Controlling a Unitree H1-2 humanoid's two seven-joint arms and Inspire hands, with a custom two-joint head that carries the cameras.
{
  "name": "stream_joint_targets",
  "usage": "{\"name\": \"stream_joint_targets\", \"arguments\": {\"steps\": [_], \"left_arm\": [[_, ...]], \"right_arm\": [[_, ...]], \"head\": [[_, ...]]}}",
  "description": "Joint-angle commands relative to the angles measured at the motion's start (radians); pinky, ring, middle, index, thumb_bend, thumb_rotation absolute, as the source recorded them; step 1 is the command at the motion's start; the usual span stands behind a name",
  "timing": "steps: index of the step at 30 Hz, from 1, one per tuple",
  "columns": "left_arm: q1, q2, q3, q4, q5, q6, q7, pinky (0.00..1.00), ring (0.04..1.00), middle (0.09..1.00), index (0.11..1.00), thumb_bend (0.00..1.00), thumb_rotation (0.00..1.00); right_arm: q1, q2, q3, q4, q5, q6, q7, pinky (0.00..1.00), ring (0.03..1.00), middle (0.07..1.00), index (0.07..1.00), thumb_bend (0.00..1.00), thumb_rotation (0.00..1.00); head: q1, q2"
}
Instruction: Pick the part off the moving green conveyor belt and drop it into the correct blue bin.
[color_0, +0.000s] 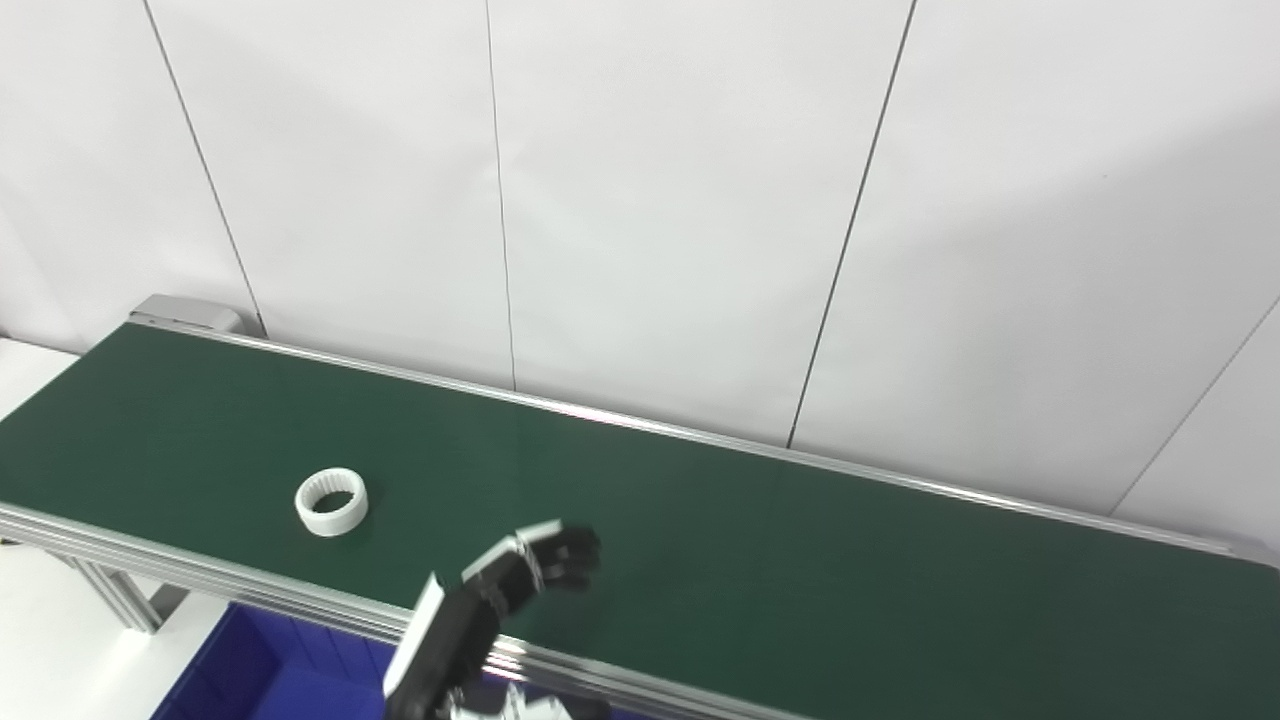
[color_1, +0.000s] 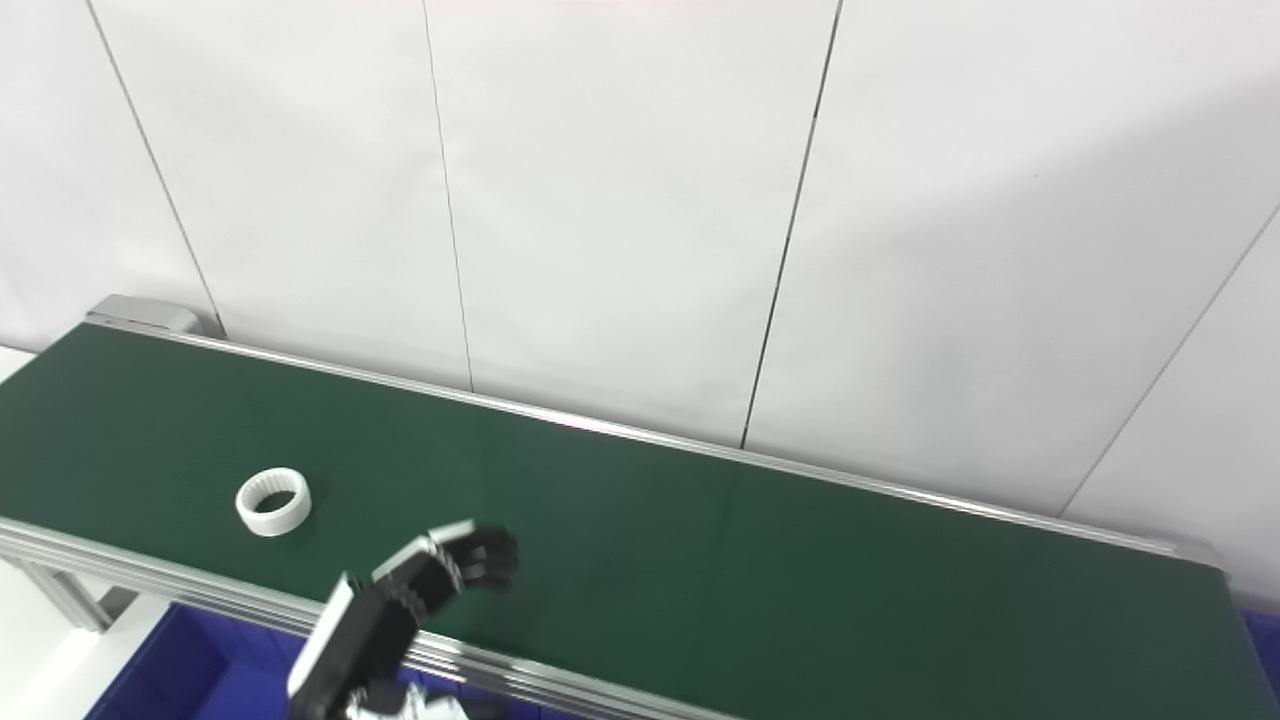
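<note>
Nearest to you, the blue bin is sitting below the near rail of the belt, at the lower left. Just above that rail your left hand is hanging over the green conveyor belt, its fingers curling loosely inward, holding nothing and touching nothing. The right hand is not showing in either view. Farther out and to the left of your hand, well apart from it, the white toothed ring is lying flat on the belt, hole facing up, so it has no long axis to line up with.
</note>
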Motion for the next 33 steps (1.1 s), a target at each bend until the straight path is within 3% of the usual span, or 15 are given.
{"name": "stream_joint_targets", "arguments": {"steps": [1, 11, 16, 24, 27, 33], "left_arm": [[-0.036, 0.01, 0.012, -0.036, 0.023, 0.001, 0.02, 0.67, 0.751, 0.785, 0.779, 0.99, 0.28], [-0.135, 0.009, 0.073, -0.043, 0.22, 0.164, 0.106, 0.72, 0.817, 0.845, 0.814, 1.0, 0.44], [-0.188, 0.017, 0.089, -0.001, 0.307, 0.255, 0.153, 0.82, 0.882, 0.894, 0.851, 0.99, 0.38], [-0.241, 0.063, 0.079, 0.172, 0.505, 0.27, 0.275, 0.87, 0.926, 0.948, 0.913, 0.87, 0.39], [-0.259, 0.092, 0.058, 0.233, 0.628, 0.328, 0.328, 0.84, 0.918, 0.96, 0.934, 0.86, 0.44], [-0.297, 0.13, 0.025, 0.334, 0.735, 0.393, 0.407, 0.99, 0.969, 0.987, 0.957, 0.86, 0.45]], "right_arm": [[-0.01, 0.01, -0.002, -0.016, 0.011, -0.07, -0.022, 0.71, 0.788, 0.832, 0.868, 0.89, 0.13], [-0.007, 0.016, -0.006, -0.01, -0.005, -0.078, -0.032, 0.69, 0.785, 0.827, 0.859, 0.9, 0.15], [-0.008, 0.016, -0.005, -0.002, 0.002, -0.098, -0.036, 0.67, 0.777, 0.822, 0.851, 0.91, 0.13], [-0.015, 0.015, -0.004, 0.019, 0.003, -0.121, -0.041, 0.67, 0.781, 0.823, 0.85, 0.91, 0.15], [-0.017, 0.016, -0.004, 0.024, 0.005, -0.127, -0.043, 0.67, 0.78, 0.82, 0.848, 0.92, 0.16], [-0.018, 0.013, -0.002, 0.028, 0.007, -0.135, -0.042, 0.67, 0.771, 0.819, 0.848, 0.92, 0.11]], "head": [[-0.003, 0.002], [-0.005, -0.003], [-0.004, -0.004], [0.0, -0.01], [0.0, -0.012], [0.0, -0.013]]}}
